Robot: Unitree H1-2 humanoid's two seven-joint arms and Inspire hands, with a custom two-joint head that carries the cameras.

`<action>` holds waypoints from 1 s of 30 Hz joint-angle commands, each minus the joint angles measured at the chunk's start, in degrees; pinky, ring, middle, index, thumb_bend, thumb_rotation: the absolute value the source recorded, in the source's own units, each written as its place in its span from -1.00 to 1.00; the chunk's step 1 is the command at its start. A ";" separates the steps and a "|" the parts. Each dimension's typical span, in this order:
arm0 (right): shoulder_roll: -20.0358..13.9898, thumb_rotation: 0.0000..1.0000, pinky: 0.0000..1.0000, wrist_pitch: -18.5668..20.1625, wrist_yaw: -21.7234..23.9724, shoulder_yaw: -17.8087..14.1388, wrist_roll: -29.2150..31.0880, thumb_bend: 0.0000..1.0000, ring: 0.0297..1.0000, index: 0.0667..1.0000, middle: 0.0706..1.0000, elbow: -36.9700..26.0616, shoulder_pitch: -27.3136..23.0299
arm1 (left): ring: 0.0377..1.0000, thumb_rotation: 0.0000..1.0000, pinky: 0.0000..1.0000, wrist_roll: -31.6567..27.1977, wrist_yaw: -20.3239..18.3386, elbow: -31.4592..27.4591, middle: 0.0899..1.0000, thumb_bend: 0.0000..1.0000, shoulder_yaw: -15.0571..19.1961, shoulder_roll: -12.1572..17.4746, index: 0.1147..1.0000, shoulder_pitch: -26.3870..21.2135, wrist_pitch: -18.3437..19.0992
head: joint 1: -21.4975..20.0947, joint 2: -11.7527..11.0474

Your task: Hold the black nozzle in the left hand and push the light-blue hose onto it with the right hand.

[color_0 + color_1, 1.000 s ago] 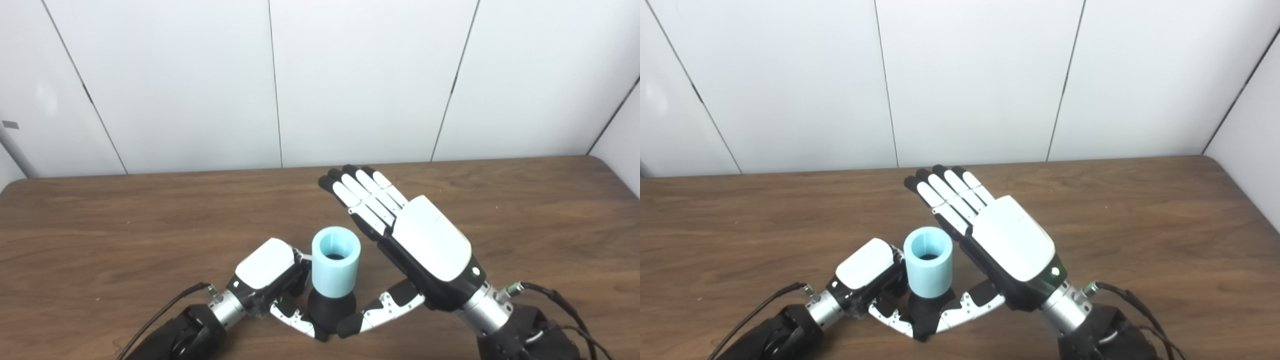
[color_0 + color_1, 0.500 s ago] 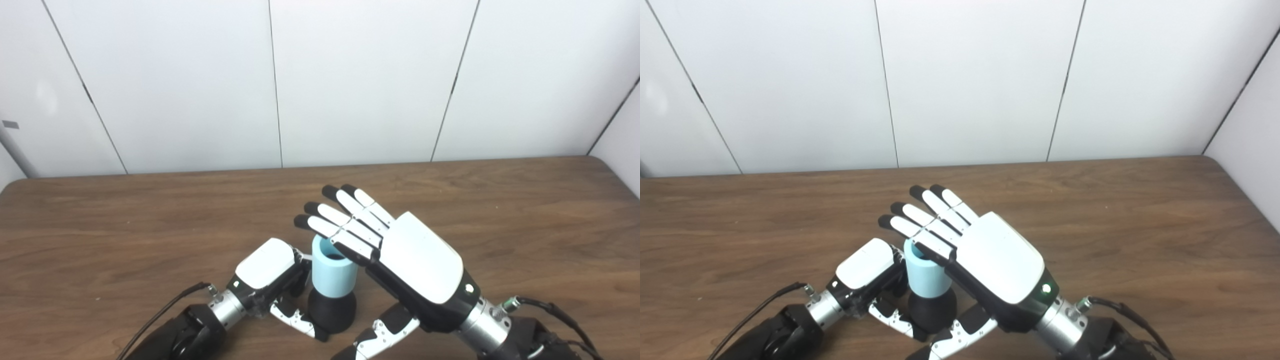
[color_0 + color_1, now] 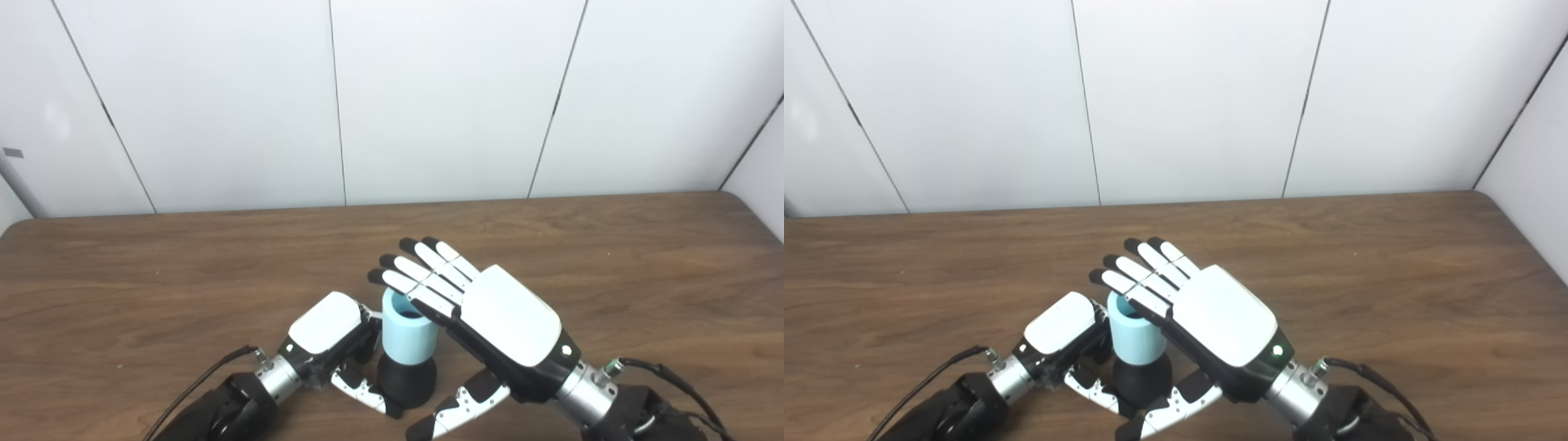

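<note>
Mid-table [image 3: 184, 257], left hand [image 3: 324, 334] grips black nozzle [image 3: 405, 383]; flat, spread right hand [image 3: 490, 312] covers light-blue hose [image 3: 407, 334].

Both hands, left hand [image 3: 324, 331] and right hand [image 3: 511, 312], wear glossy white back shells over black frames, with white fingers [image 3: 422, 269] tipped black, silver wrist collars, black cables behind; a green light, possibly an indicator, near each wrist.
</note>
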 commanded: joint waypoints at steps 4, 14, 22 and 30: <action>0.01 0.89 1.00 -0.64 -1.79 -0.89 -0.22 0.91 1.00 0.90 0.94 -0.52 -1.56 | -0.62 -1.00 -0.68 0.30 -1.10 3.25 -0.34 0.03 -2.41 -0.87 -0.13 4.42 0.08 | -0.07 0.07; -0.94 0.83 1.00 -0.63 0.56 -0.26 -0.87 0.92 1.00 0.85 0.90 0.01 -0.86 | -0.62 -1.00 -0.68 0.34 -1.81 2.68 -0.25 0.04 -2.04 -0.90 -0.15 4.70 0.08 | 0.04 0.46; -1.73 0.75 1.00 -1.09 1.12 1.47 -1.47 0.94 1.00 0.75 0.82 0.86 0.44 | -0.63 -1.00 -0.69 0.52 -2.28 2.20 -0.34 0.03 -1.61 -0.91 -0.14 4.89 0.08 | -0.02 0.60; -2.41 0.74 0.82 -2.04 -1.54 4.52 -5.36 0.90 1.00 0.72 0.81 6.68 2.18 | -0.65 -1.00 -0.70 0.36 -2.55 1.84 -0.24 0.04 -1.37 -1.00 -0.16 5.12 0.10 | 0.15 0.88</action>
